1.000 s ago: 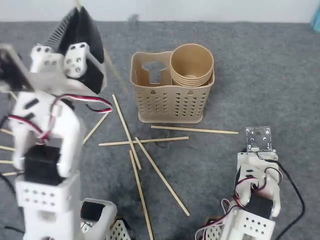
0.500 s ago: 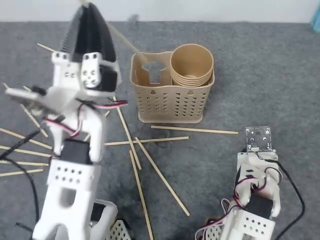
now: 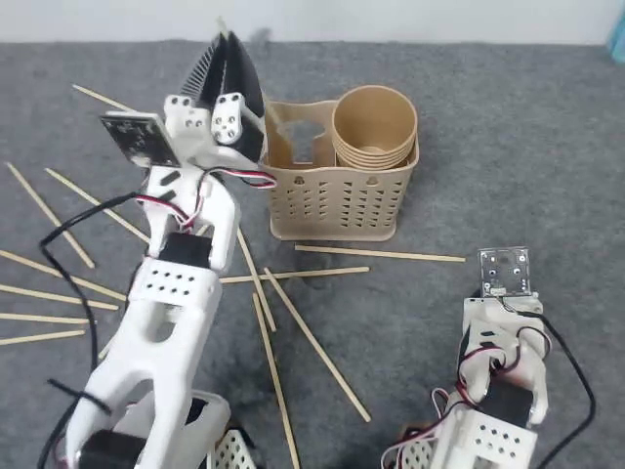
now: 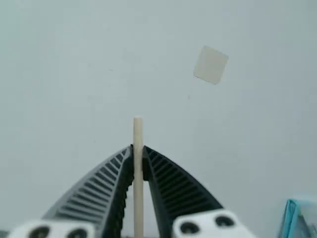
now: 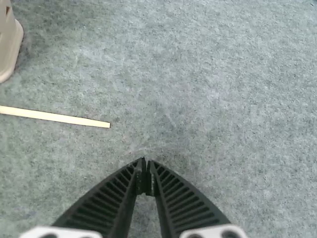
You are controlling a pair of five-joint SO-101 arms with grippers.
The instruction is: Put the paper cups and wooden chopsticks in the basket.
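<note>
My left gripper [image 3: 228, 44] is raised beside the basket's left rim, pointing up, and is shut on a wooden chopstick [image 4: 137, 163] that sticks out past its tips. In the left wrist view that gripper [image 4: 137, 148] faces a pale wall. The beige basket [image 3: 322, 200] holds a stack of paper cups [image 3: 375, 127] in its right half. Several chopsticks [image 3: 308, 337] lie loose on the grey carpet in front of and to the left of the basket. My right gripper [image 5: 146, 168] is shut on nothing, low over the carpet near one chopstick [image 5: 54, 116].
The right arm [image 3: 503, 332] rests folded at the front right. A basket corner [image 5: 7, 44] shows in the right wrist view. Bare carpet lies to the right of the basket. A blue object [image 4: 299, 218] stands by the wall.
The left arm has swung right from the left side of the carpet to the basket's left rim, carrying the chopstick. The right arm has kept still.
</note>
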